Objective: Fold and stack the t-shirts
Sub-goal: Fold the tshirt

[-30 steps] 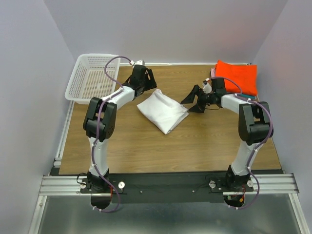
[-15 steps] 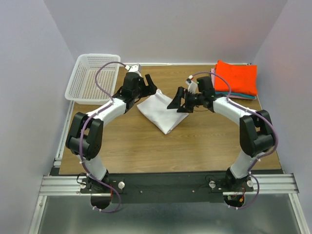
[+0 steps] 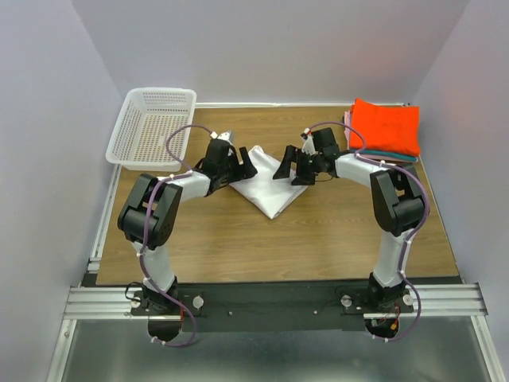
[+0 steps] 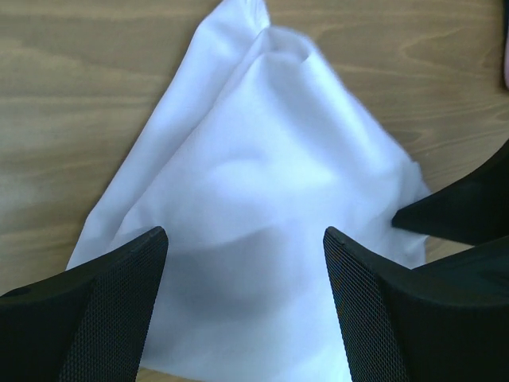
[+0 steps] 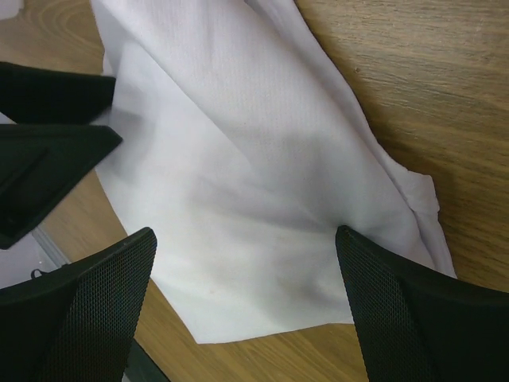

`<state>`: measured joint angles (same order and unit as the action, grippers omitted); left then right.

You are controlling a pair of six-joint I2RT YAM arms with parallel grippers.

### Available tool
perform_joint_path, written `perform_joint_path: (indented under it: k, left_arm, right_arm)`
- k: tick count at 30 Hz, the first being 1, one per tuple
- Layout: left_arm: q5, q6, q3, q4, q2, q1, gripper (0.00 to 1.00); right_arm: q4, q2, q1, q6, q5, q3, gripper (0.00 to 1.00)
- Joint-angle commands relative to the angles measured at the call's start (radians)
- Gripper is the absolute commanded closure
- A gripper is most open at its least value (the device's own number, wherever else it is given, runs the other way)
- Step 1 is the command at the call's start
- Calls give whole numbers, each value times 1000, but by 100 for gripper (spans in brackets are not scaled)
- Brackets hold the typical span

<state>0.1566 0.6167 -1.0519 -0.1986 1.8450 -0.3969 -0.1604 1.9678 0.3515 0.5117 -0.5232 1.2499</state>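
Your folded stack (image 3: pixel 387 127) sits far right, but the white t-shirt (image 3: pixel 266 187) mid-table looks only part-folded — left gripper (image 3: pixel 241 166) and right gripper (image 3: pixel 290 173) both spread wide over it, pinching nothing — you've yet to finish and stack it.

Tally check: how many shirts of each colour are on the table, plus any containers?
White t-shirt: 1
Orange-red shirt: 1
Teal shirt, edge only: 1
Pink shirt, edge only: 1
Mesh basket: 1
Total: 5
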Motion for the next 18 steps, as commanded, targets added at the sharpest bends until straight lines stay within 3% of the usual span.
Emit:
perform_joint_path:
  k: [1,6,11,16,18]
  left_arm:
    - [50,32,107,-57,-3,-5,13]
    - [80,74,305,-108,-82,-25,13]
    - [52,127,463,-121,-305,-100,13]
    - [-93,160,509,14,-515,-143,13]
    - [-225,146,466,88,-558,-143,13]
  right_arm:
    - [-21,26,-3,-41,80,-18,0]
    - [-42,3,-3,-111,83,-35,0]
    - [-106,-68,-3,-197,48,-40,0]
    - [-128,-199,-2,-194,68,-78,0]
    - [-128,-262,0,-181,43,-110,0]
